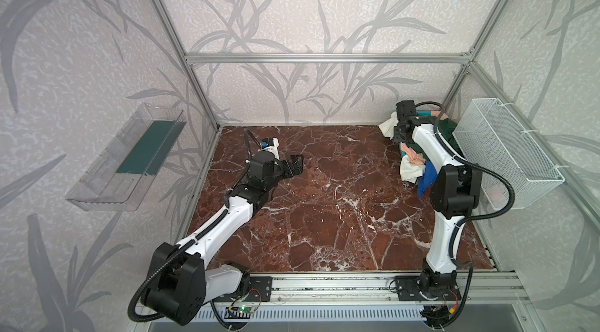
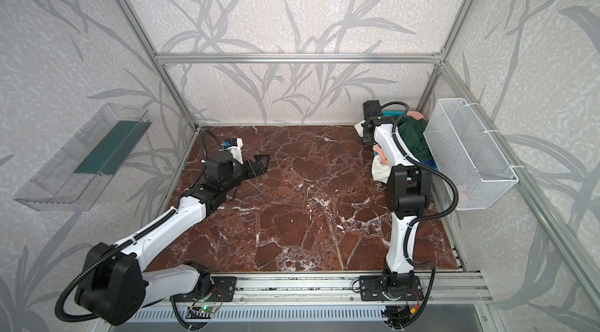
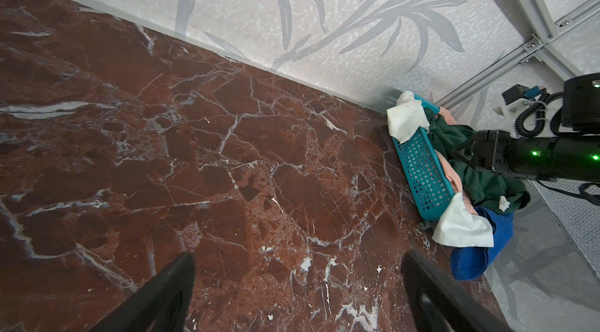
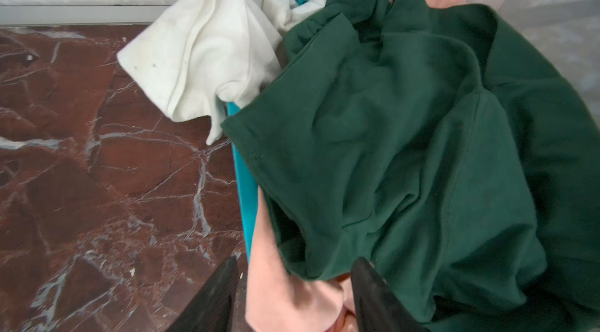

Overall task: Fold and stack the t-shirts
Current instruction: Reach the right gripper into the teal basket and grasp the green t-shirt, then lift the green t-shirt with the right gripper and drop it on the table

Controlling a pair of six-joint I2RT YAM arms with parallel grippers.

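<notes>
T-shirts [image 1: 409, 155] heaped in the teal basket [image 3: 422, 171], counter's [image 1: 324, 200] far right corner. Right hand [image 4: 296, 260] straddles peach t-shirt [image 4: 282, 298], jaws apart — pinch one layer only, clear of the green t-shirt [image 4: 406, 152]. Left hand [image 3: 300, 252] hovers open.

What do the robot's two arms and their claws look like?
The left arm and right arm have white shells and black joint housings. Black ribbed cables run beside them. The left claw and right claw are black, with two flat fingers.

T-shirts [image 4: 406, 135] soft matt cloth, teal basket [image 3: 418, 165] smooth plastic, table [image 1: 324, 216] glossy marble-look, & wire basket [image 1: 506, 152] wht metal mesh.
</notes>
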